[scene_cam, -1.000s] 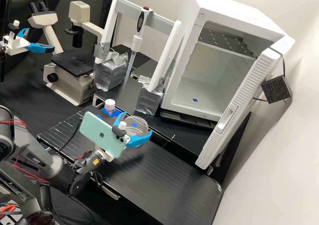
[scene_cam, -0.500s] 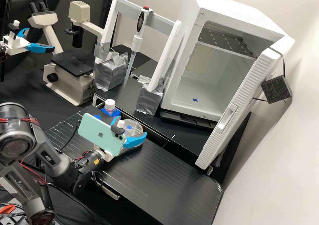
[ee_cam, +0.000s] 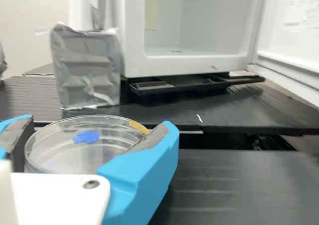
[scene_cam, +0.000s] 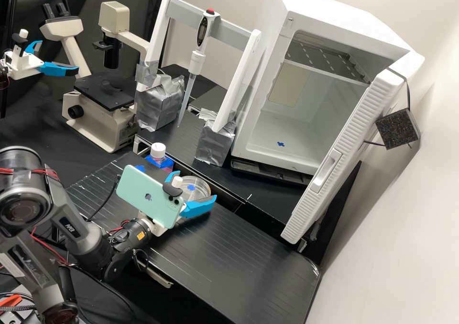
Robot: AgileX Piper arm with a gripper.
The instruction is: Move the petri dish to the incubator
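My gripper (scene_cam: 196, 186) is shut on the clear petri dish (scene_cam: 192, 188), low over the front black bench in the high view. The dish has a blue mark on it and looks about level. In the wrist view the gripper (ee_cam: 101, 123) has the dish (ee_cam: 75, 152) between its two blue fingers, their grey pads against opposite sides of the rim. The white incubator (scene_cam: 267, 135) stands behind and to the right with its door open. A wire shelf (scene_cam: 325, 61) crosses its upper part, and a blue mark (scene_cam: 280, 143) lies on its floor.
A white-capped bottle (scene_cam: 158, 152) stands close behind the gripper. Farther back are a pipette stand with taped feet (scene_cam: 213, 144) and a microscope (scene_cam: 103, 92). The open door (scene_cam: 334, 171) juts forward at the right. A dark gap (scene_cam: 248, 211) separates the benches.
The gripper and held dish first shifted left, then partly back right, ending slightly lower. The dish looks flatter than before. The arm's upper joint has come farther into view at the left.
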